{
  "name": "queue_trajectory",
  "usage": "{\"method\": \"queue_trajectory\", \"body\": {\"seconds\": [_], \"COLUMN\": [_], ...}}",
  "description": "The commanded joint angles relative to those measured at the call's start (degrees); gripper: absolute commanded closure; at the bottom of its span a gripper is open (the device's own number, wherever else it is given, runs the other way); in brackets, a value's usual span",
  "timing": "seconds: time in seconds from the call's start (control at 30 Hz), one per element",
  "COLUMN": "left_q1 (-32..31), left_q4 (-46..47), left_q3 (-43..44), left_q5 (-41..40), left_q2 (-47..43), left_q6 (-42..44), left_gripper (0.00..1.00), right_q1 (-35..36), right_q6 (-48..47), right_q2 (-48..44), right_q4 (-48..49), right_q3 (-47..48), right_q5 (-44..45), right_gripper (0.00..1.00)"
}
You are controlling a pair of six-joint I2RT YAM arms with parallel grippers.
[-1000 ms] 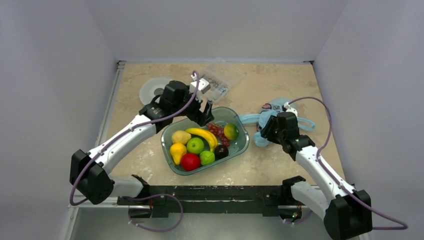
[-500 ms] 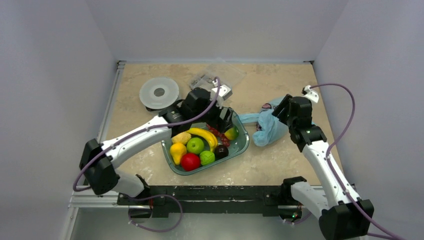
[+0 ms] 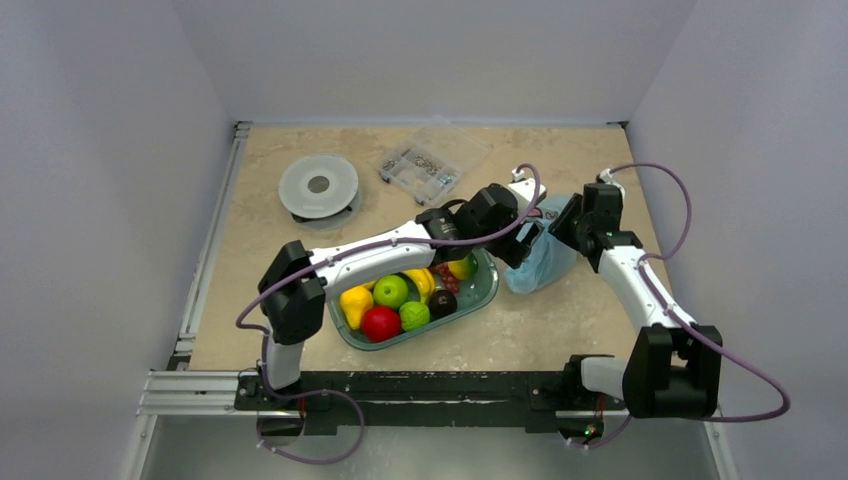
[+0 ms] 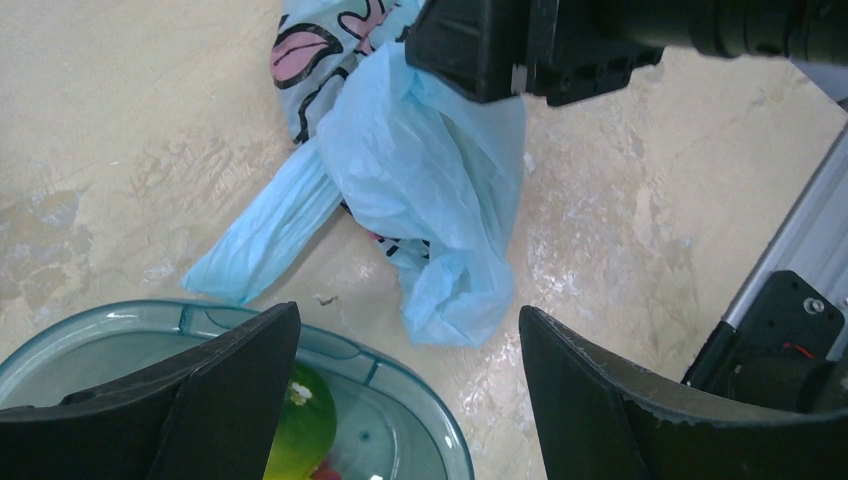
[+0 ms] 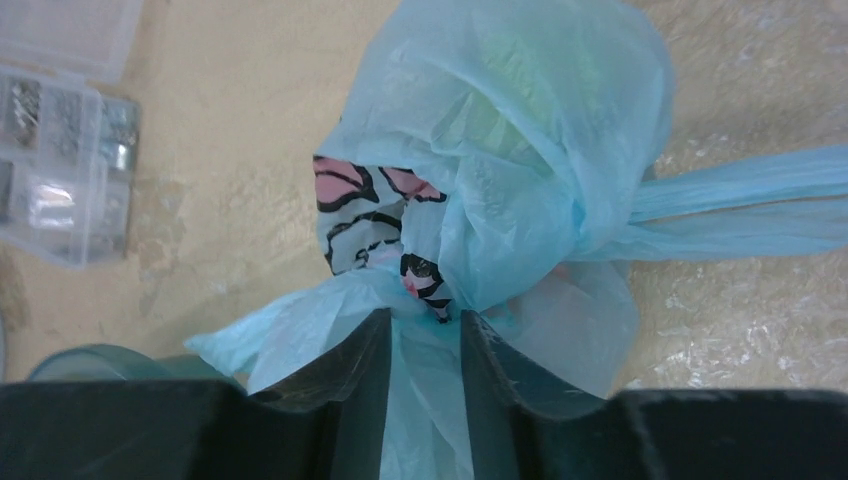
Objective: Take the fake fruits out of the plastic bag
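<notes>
The light-blue plastic bag (image 3: pixel 545 262) sits bunched on the table right of the tray; it also shows in the left wrist view (image 4: pixel 430 190) and the right wrist view (image 5: pixel 520 150). My right gripper (image 3: pixel 563 228) (image 5: pixel 425 318) is shut on a fold of the bag. A pale green shape shows faintly through the bag's top (image 5: pixel 530 70); I cannot tell which fruit it is. My left gripper (image 3: pixel 522 245) (image 4: pixel 405 315) is open and empty, just above the bag's near-left side. A green-and-yellow mango-like fruit (image 3: pixel 461 266) (image 4: pixel 300 430) lies in the tray.
A teal tray (image 3: pixel 487 290) holds a banana, pear, grapes, apples and other fruit. A clear box of small parts (image 3: pixel 425 165) and a white disc (image 3: pixel 318 185) stand at the back. Grey walls close in on both sides.
</notes>
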Motion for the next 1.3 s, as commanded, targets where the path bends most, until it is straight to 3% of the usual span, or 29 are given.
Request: {"method": "queue_trajectory", "body": {"seconds": [0.0,0.13,0.27,0.33,0.4,0.57,0.7,0.93,1.27], "left_q1": [0.5,0.6,0.6,0.6,0.6,0.7,0.7,0.7,0.7], "left_q4": [-3.2,-3.8,-3.5,-3.5,-3.3,-3.2,-3.2,-3.9,-5.5], "left_q3": [6.6,8.4,10.4,11.6,12.6,14.2,15.6,16.7,16.4], "left_q5": [-1.7,-0.3,2.1,3.0,3.5,4.0,4.5,8.8,14.9], "left_q2": [2.4,5.0,8.3,9.8,10.8,12.4,14.2,16.3,15.6], "left_q6": [0.8,1.1,0.6,0.2,0.0,-0.3,-1.3,-3.1,-3.9], "left_gripper": [0.20,0.20,0.22,0.22,0.23,0.25,0.31,0.59,0.94], "right_q1": [0.1,0.1,0.1,0.0,0.1,0.1,0.1,-2.3,-2.3], "right_q6": [-3.6,-4.5,-4.3,-4.0,-2.8,-3.0,-2.6,-3.4,-4.7], "right_q2": [1.1,-0.9,-6.5,-9.2,-11.0,-10.1,-7.5,-1.8,0.2], "right_q4": [2.2,0.2,-2.6,-4.7,-7.6,-13.7,-13.4,-10.7,-7.5], "right_q3": [-2.6,-5.1,-5.8,-4.6,-2.2,4.7,6.7,6.4,1.8], "right_q5": [-7.0,-10.3,-14.0,-11.5,-5.1,7.4,9.2,4.3,2.8], "right_gripper": [0.77,0.86,0.86,0.80,0.68,0.56,0.53,0.58,0.58]}}
